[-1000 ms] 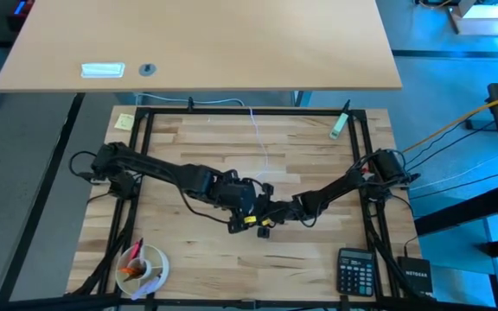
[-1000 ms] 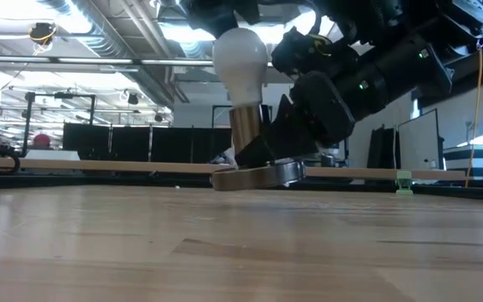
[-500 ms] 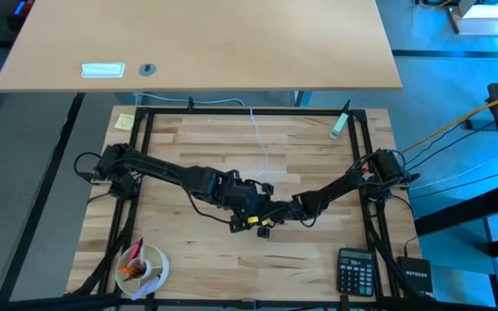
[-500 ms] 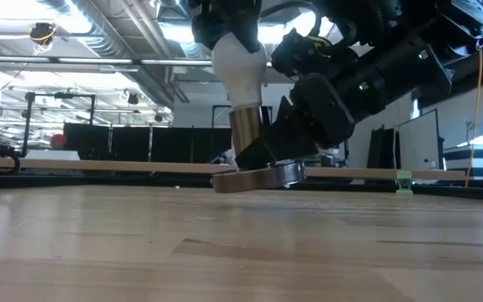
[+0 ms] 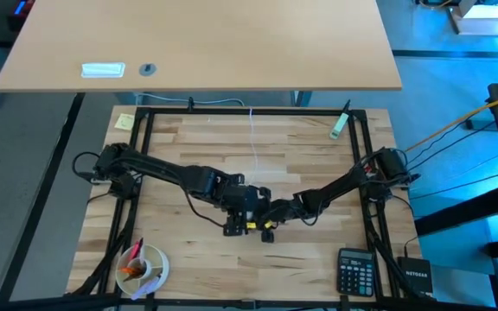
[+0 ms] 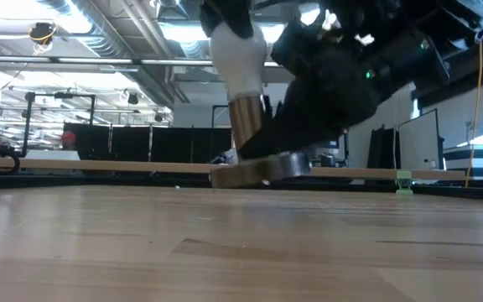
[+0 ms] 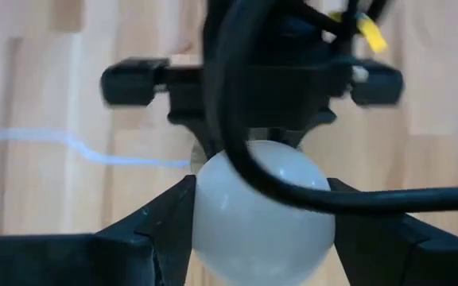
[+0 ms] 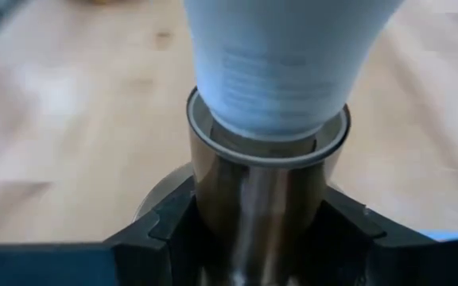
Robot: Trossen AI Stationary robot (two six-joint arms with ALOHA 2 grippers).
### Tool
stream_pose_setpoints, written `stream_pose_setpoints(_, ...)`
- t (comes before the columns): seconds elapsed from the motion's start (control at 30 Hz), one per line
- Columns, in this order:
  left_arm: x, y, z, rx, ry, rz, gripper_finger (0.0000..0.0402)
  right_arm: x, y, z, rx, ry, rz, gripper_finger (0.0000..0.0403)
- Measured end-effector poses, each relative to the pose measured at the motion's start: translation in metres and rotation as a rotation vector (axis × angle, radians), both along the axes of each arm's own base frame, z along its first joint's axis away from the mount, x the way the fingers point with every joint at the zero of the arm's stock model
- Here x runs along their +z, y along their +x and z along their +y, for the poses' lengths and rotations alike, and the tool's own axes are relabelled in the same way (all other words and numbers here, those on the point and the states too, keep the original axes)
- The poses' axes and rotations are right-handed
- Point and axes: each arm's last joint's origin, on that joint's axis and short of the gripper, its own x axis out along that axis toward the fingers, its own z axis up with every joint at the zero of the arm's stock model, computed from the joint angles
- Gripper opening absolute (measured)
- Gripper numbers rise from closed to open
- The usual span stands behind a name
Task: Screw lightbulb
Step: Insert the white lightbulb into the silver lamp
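The white lightbulb stands upright with its base in the silvery socket tube, which rises from the round grey socket disc at the table's middle. My left gripper is above the bulb, shut on its round top. My right gripper is shut on the socket tube below the bulb. The socket's white cord runs toward the far edge. My left gripper pinches the bulb's round globe between its two fingers, one on each side. The fingers come from above, pointing down. The bulb stands upright with its base in the socket tube. My right gripper pinches the silvery socket tube between its two fingers, just below the tube's rim. It comes slanting from the table's right. The disc below is tilted, held wholly off the table.
A calculator and a black box lie at the near right. A white bowl with tools stands at the near left. A green stick and a yellow note lie at the far edge.
My left gripper has come down over the bulb's round top, which stood free a second ago, and now has it between its fingers. The socket disc has tipped a little more, still wholly off the table, as my right gripper shifted with it.
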Motion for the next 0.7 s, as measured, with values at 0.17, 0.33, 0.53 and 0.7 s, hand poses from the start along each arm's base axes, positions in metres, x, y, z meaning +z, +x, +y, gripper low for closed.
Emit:
stream_pose_setpoints(0.17, 0.006, -0.002, -0.011, -0.115, -0.041, -0.012, 0.0233, 0.018, 0.001, 0.007, 0.189, 0.132, 0.014, 0.0179)
stream_pose_setpoints(0.33, 0.019, -0.004, -0.032, -0.272, -0.023, -0.068, 0.0234, 0.03, 0.005, 0.016, 0.394, 0.263, 0.02, 0.0179)
stream_pose_setpoints(0.53, 0.031, -0.003, -0.053, -0.483, -0.005, -0.184, 0.0234, 0.046, 0.008, 0.025, 0.64, 0.384, 0.002, 0.0179)
stream_pose_setpoints(0.7, 0.032, -0.002, -0.056, -0.569, 0.037, -0.209, 0.0234, 0.051, 0.007, 0.032, 0.73, 0.425, -0.009, 0.0179)
